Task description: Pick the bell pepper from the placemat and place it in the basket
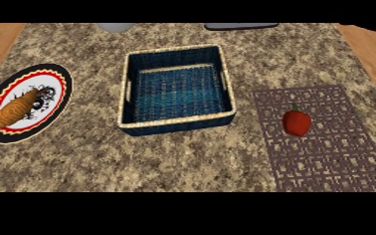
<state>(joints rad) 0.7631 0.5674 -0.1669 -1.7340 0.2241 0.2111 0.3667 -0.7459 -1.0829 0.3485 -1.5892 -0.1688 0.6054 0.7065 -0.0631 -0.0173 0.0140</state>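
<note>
Head view, and I'm looking straight down on the counter with neither hand in sight, so on the fingers there's nothing to report: no hand shows, and I can't say how far open they are or whether they touch anything. The bell pepper sits red on the brown placemat, upper middle of the mat, green stem pointing away from me, untouched. The basket stands just left of the mat, dark blue weave with a pale rim, nothing in it that I can see. Far left there's a plate with a patterned rim and something brown lying on it, well apart from the action.

Risks, as I judge them: the pepper is rounded and glossy, so a grasp coming in off-centre could roll it across the mat. The basket's right wall stands between pepper and target; carry too low and I'd clip that rim and shove the basket. Nothing started yet, the whole pick lies ahead.
</note>
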